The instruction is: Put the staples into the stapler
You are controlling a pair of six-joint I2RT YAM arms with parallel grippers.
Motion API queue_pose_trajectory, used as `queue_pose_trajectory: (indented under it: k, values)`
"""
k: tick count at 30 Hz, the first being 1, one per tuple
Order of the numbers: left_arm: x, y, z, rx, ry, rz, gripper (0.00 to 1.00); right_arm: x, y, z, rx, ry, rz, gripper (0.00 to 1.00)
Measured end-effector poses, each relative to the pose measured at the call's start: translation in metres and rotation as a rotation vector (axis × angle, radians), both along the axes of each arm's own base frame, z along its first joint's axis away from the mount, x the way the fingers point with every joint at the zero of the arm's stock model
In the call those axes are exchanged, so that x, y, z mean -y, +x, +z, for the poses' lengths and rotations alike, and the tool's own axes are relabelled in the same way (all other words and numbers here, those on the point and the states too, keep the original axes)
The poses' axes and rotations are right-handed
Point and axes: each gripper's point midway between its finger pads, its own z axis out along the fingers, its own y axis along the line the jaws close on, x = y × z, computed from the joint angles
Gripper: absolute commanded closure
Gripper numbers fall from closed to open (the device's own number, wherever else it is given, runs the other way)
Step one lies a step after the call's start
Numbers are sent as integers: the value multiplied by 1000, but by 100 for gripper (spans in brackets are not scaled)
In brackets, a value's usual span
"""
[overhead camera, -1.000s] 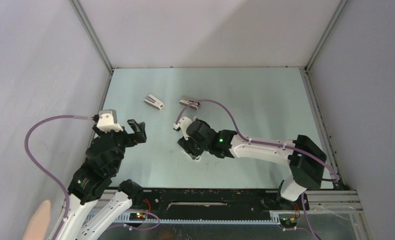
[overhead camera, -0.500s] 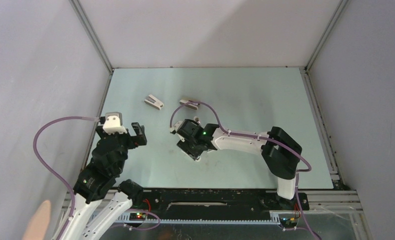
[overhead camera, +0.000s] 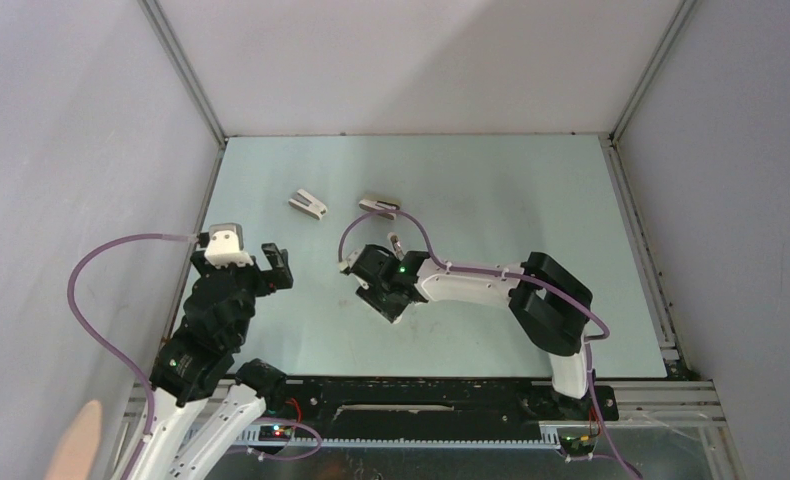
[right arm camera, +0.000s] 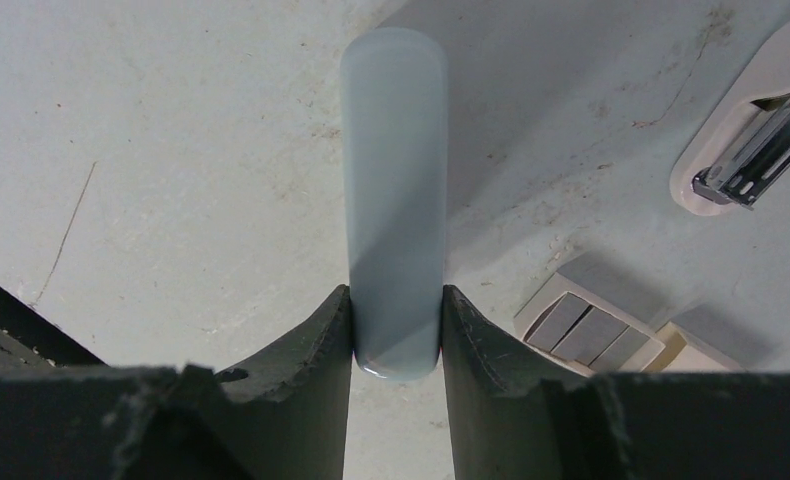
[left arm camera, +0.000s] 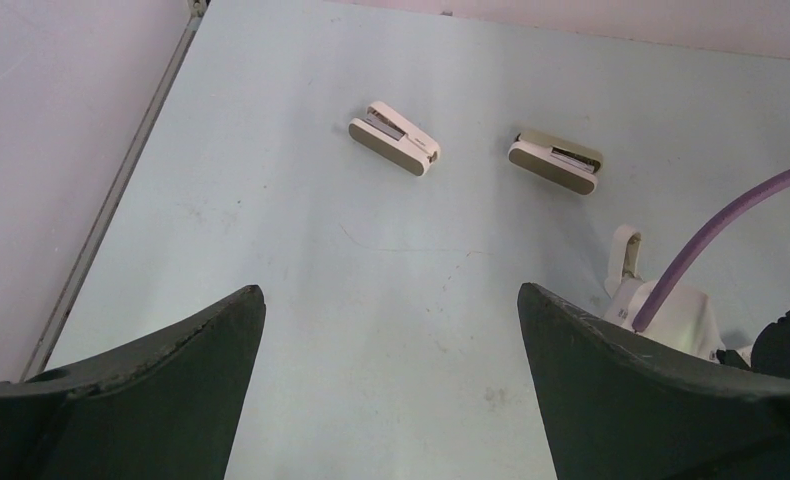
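The stapler point(right arm camera: 393, 180) lies on the table point(right arm camera: 171, 150), the staples point(right arm camera: 591, 328) just beside it. Right gripper point(right arm camera: 396, 330) fingers clamp the near end of a pale grey-blue stick. The shell looks rigid, light and smooth, so it may pivot; a mid-length hold is safer. Left gripper point(left arm camera: 391, 292) stands wide open, empty

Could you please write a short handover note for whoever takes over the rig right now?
Left gripper: open and empty, above the table's left side.
Right gripper: shut on one end of a pale grey-blue stick.
The staples: box lying open on the table beside that gripper.
Done: stick gripped.
Left: take a strip from the box, load the stapler.
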Motion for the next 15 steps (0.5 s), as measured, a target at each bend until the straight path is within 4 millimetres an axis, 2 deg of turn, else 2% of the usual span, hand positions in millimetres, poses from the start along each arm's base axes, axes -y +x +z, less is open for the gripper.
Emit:
queue_pose_trajectory:
  k: [8,15]
  values:
    - [0,2,-6,-12,-3,-2,0,1,0,-7,6,-2,-4,86]
    - [1,3,-6,-14,-8,-6,0,1,0,0,16,18,-4,86]
